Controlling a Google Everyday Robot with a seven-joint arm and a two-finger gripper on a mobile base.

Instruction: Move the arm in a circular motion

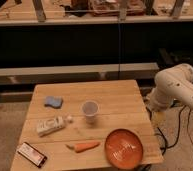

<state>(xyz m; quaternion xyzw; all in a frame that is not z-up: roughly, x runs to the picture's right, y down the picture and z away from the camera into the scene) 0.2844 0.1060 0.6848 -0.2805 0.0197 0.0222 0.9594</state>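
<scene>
Dim room, dark shelving across the top. One light wooden desk (115, 95) at centre holds six things, one of each: blue sponge (53, 102), clear plastic cup (90, 111), white bottle lying on its side (52, 125), orange carrot (83, 146), round orange bowl (124, 148) and dark flat packet (31, 154), label unreadable. One cream-white tubular robot arm (176, 85) at right of the desk, cut off by the frame's right edge. Gripper faintly in frame below the wrist, too faint to tell whether it is parted or closed.

My cream-white arm (177, 87) bends beside a wooden table (115, 95) holding a blue sponge (53, 102), cup (90, 111), bottle (51, 125), carrot (82, 146), orange plate (124, 148) and packet (31, 154). My gripper is faintly in frame, right.
</scene>
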